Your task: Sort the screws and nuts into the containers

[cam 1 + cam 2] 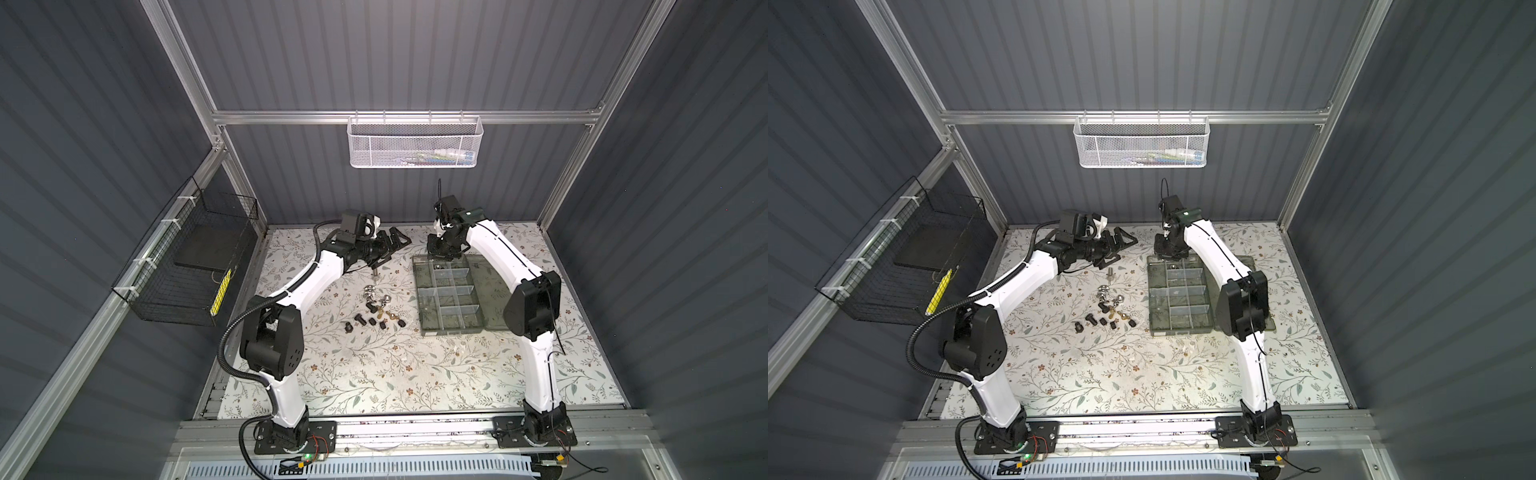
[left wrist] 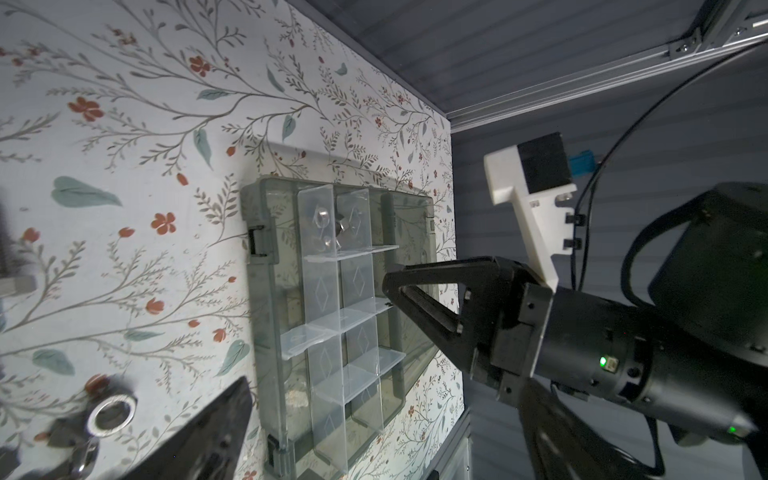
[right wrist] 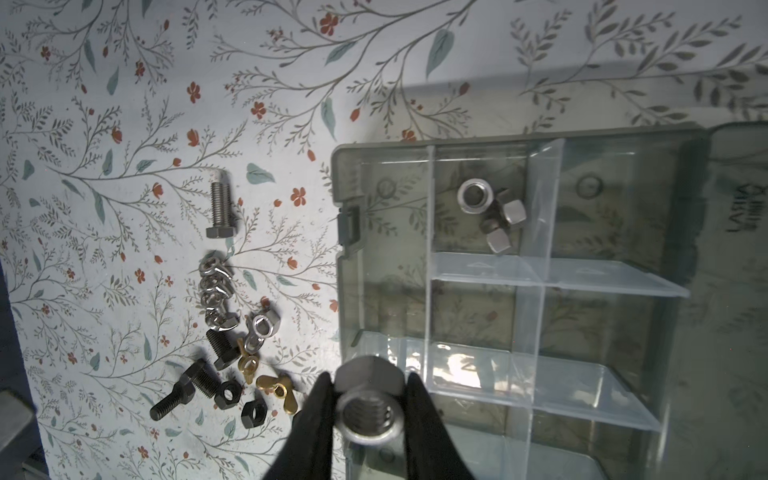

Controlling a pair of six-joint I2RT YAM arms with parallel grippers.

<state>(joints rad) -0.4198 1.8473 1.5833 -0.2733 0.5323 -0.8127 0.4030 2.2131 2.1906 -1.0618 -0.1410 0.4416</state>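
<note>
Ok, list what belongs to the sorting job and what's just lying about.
Job: silver nut in the right gripper; loose screws and nuts; organiser box, nuts already inside.
Lying about: white mesh basket; black wire basket.

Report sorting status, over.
Left tool open, empty. Right tool shut on silver nut over organiser box. Loose pile unsorted on table. Nothing in the way.
</note>
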